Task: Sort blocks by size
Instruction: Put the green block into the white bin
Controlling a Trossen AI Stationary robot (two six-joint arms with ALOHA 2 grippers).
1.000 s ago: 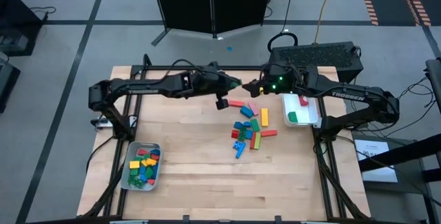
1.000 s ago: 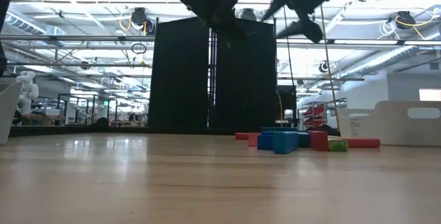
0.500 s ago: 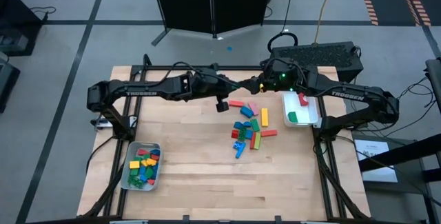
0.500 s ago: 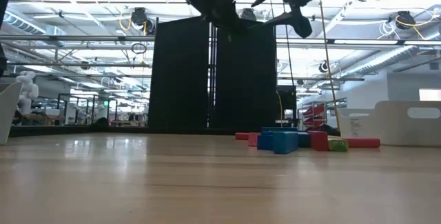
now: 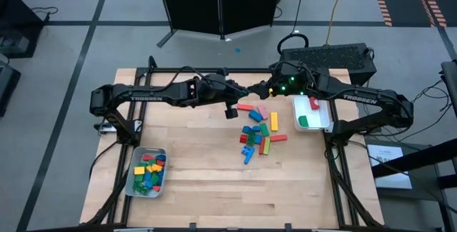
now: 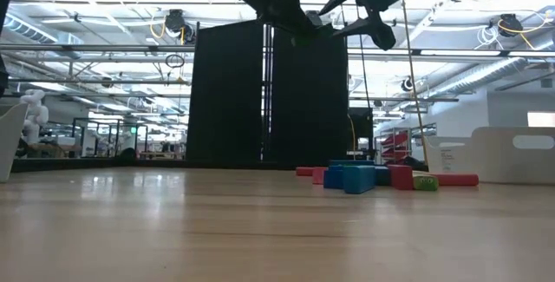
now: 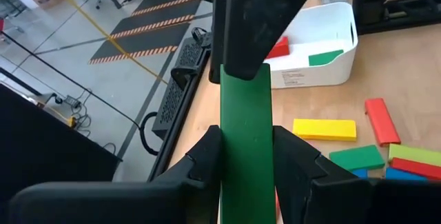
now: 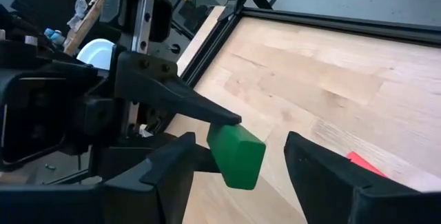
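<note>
My left gripper (image 5: 248, 90) is shut on a green bar (image 7: 246, 120) high above the table's far middle. My right gripper (image 5: 263, 89) faces it, open, one finger on either side of the bar's free end (image 8: 236, 154) with a gap to each. Loose blocks (image 5: 258, 132) in red, green, blue, yellow and pink lie in a pile on the table below. Both grippers show at the top of the low view, the left (image 6: 299, 17) and the right (image 6: 364, 13). My left gripper pinches the green bar by its two long sides (image 7: 231, 158) between its two fingers (image 7: 207, 151). The bar runs along the fingers and sticks out past their tips toward my right gripper. It is held about level, lifted clear of the table.
A white tray (image 5: 325, 118) at the right edge holds a red and a green block. A grey tray (image 5: 131, 182) at the near left holds several small blocks. Bare wood lies between the pile and the grey tray.
My left gripper has carried the green bar a little toward the table's right edge, up to my right gripper. My right gripper has risen slightly and now stands around the bar's free end.
</note>
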